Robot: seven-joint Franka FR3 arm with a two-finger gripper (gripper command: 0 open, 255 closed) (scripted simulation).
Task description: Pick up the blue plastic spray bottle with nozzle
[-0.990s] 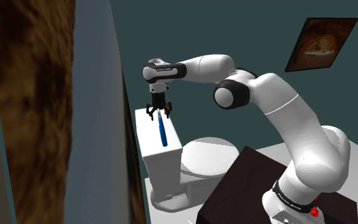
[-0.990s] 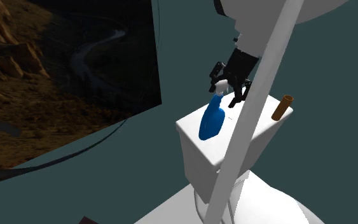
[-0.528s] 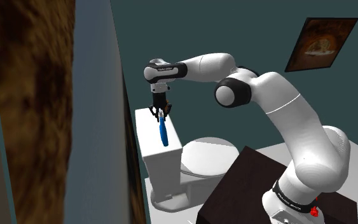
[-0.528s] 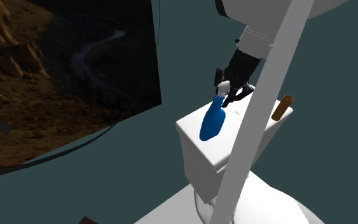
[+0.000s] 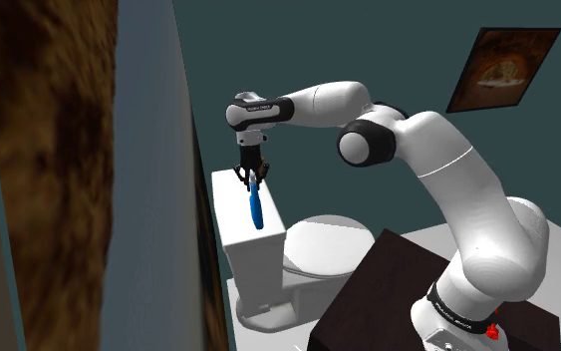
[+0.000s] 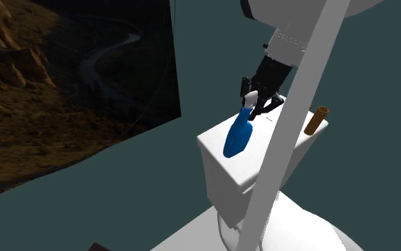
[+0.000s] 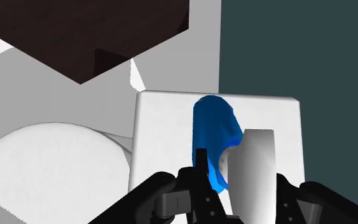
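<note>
Shoulder view: a white robot arm reaches from its dark stand [image 5: 388, 289] at five o'clock toward a white toilet tank [image 5: 243, 244] just left of centre. Its black gripper [image 5: 251, 173] points straight down over the tank lid. Below it hangs the blue spray bottle [image 5: 255, 207], whose body slants toward five o'clock. From here I cannot tell whether its base touches the lid.

In the second exterior view the bottle [image 6: 238, 135] leans on the tank [image 6: 224, 182], its base toward seven o'clock. Its white nozzle head [image 6: 249, 95] is up inside the gripper [image 6: 257, 100]. A brown tube [image 6: 317, 120] stands well apart at three o'clock, on the tank's far corner.

In the wrist view the gripper [image 7: 238, 181] has its fingers drawn in, pinching the nozzle head [image 7: 250, 165], with the blue body [image 7: 212, 133] beyond them over the lid [image 7: 165, 127].

The step in hand appears to be lifting. The hold is high and the body hangs off to one side. A slow, straight rise with steady finger pressure would likely keep the bottle from swinging or slipping out.
</note>
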